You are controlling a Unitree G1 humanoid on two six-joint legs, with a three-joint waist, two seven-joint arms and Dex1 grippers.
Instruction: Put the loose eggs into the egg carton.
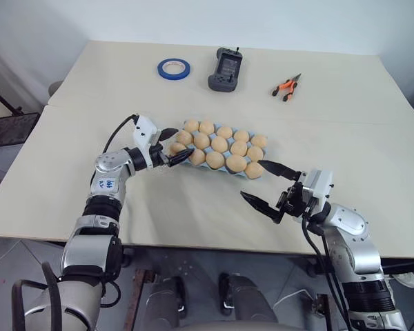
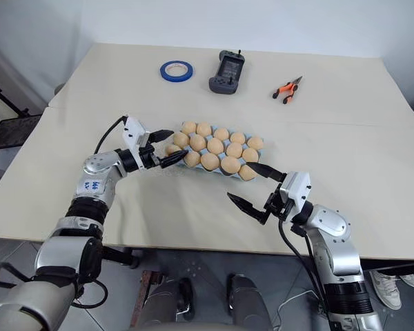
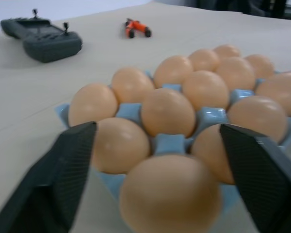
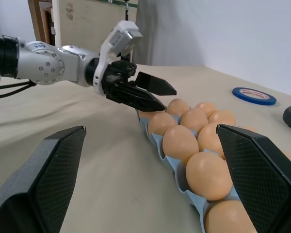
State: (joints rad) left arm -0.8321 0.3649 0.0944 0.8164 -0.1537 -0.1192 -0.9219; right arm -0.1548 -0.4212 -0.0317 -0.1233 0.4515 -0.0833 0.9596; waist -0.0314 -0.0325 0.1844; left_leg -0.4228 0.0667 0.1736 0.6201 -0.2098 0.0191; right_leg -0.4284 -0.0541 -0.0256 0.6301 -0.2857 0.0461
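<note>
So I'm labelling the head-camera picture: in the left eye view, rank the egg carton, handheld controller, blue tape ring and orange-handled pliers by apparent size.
1. egg carton
2. handheld controller
3. blue tape ring
4. orange-handled pliers

The last three lie farther from the camera, which shrinks them somewhat.

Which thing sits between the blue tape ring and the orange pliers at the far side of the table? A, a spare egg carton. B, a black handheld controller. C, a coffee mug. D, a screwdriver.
B: the black handheld controller lies on the table between the blue tape ring and the orange pliers, beyond the egg carton.
</note>
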